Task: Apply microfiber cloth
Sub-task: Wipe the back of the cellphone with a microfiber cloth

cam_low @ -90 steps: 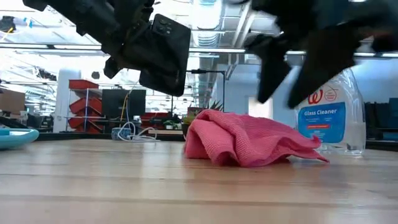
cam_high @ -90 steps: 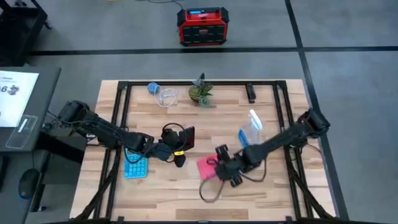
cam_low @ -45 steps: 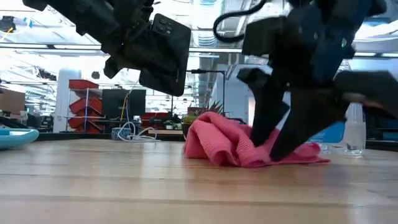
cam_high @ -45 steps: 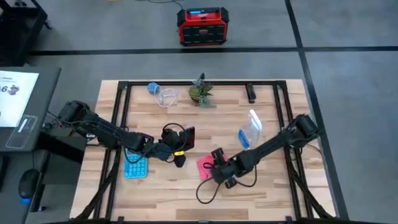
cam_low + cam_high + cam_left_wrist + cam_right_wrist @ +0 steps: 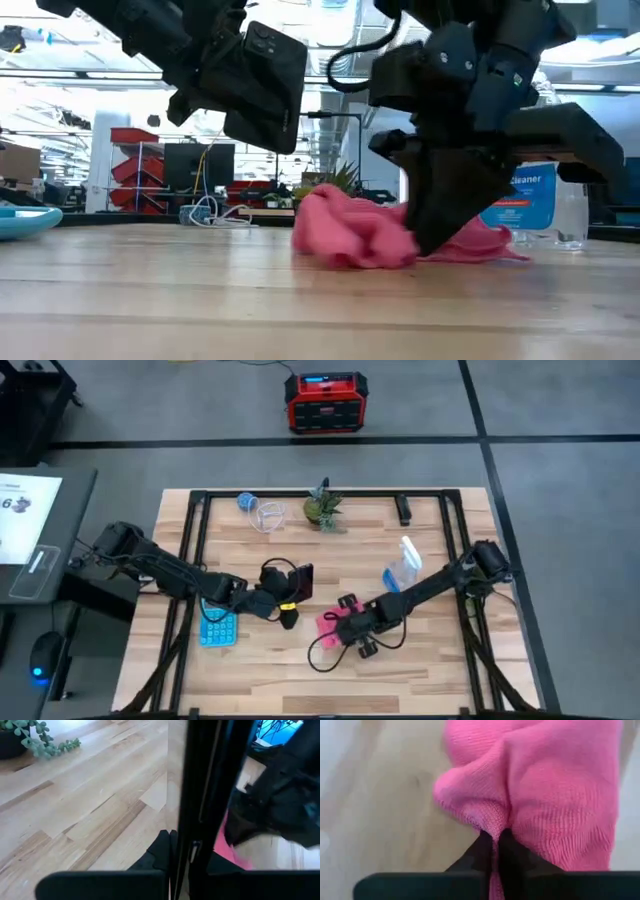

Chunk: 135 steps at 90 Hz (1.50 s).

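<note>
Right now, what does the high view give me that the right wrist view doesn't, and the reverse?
Only the high view shows the layout: the left gripper holding the black phone above the table, the light blue calculator, the spray bottle and the plant. Only the right wrist view shows the grip up close: the right gripper has its fingers pinched shut on a fold of the microfiber cloth, bunched up in front of them. Both show the pink cloth on the wood at the right gripper.
</note>
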### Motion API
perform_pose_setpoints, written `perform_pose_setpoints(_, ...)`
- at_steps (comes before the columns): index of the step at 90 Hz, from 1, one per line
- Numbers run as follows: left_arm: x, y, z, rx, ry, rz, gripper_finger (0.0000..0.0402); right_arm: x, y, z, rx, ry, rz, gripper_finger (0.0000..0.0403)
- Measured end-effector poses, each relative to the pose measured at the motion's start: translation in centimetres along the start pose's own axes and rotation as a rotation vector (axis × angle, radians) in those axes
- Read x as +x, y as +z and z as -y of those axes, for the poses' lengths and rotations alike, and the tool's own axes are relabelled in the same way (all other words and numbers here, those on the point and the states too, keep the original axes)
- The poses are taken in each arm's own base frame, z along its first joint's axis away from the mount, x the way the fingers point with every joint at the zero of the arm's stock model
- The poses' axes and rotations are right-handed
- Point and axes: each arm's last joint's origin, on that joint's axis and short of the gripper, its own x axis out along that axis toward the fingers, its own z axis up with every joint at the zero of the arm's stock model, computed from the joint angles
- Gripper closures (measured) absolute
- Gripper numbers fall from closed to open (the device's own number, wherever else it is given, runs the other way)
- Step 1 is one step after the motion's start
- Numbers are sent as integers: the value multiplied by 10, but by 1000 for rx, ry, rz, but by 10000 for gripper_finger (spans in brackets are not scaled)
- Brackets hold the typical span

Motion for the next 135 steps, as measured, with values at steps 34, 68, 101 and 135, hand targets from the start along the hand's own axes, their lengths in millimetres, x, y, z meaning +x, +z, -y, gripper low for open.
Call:
perform_pose_setpoints(34, 0, 0, 0, 4, 1, 1, 392, -72, 16, -5, 73, 631, 210, 402)
perform_pose_setpoints(68, 0, -1, -1, 15, 9, -7, 391, -25, -6, 93, 407, 322, 136, 400)
perform_pose_setpoints(101, 0, -2, -1, 11, 8, -10, 390, -34, -17, 128, 431, 168, 152, 304)
perform_pose_setpoints(135, -1, -2, 0, 10, 7, -11, 390, -63, 12, 56, 189, 138, 235, 301)
